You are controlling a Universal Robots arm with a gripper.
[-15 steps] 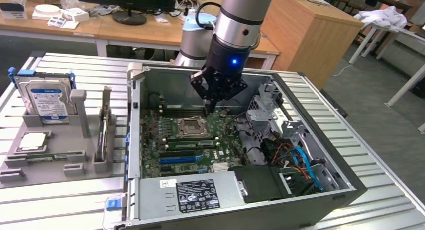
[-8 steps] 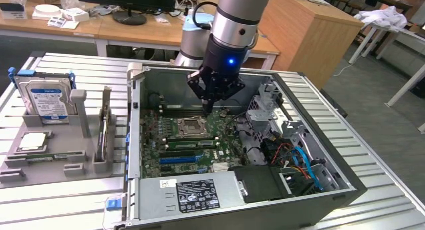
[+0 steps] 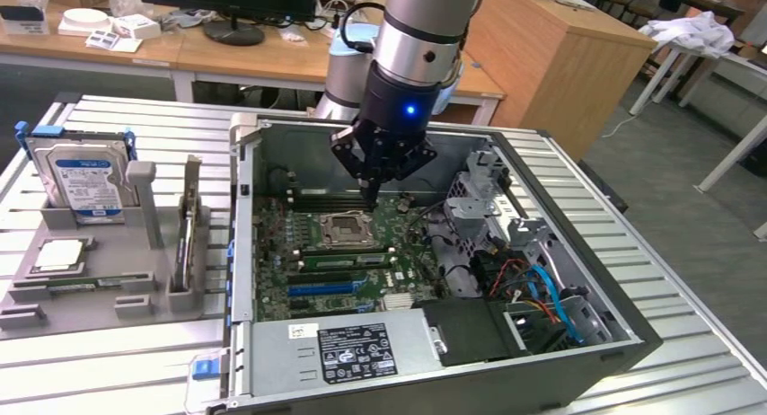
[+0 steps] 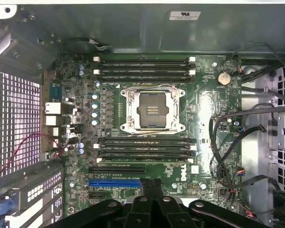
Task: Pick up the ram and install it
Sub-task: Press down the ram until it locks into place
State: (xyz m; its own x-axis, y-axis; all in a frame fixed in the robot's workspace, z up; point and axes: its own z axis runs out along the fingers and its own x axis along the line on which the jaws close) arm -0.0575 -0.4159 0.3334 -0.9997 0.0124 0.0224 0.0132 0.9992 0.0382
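Figure: state of the RAM installation. The gripper [image 3: 373, 192] hung inside the open computer case [image 3: 576, 343], over the far part of the motherboard [image 4: 213, 102], near the processor socket [image 4: 152, 110]. In the wrist view its fingers [image 4: 147, 190] were drawn narrowly together with no green stick between them, so it appeared to carry nothing. The ram [image 3: 63, 286], as far as could be judged, lay flat in a groove of the grey holder [image 3: 144, 195] on the table [image 3: 120, 361], toward that table's edge at the exterior view's left and just in front of the silver processor chip [image 3: 60, 254]. The black memory slots [image 4: 145, 147] looked unfilled except for one in the near bank, which held a green stick. By this reading the pick-up was not yet made and the whole installation was left.
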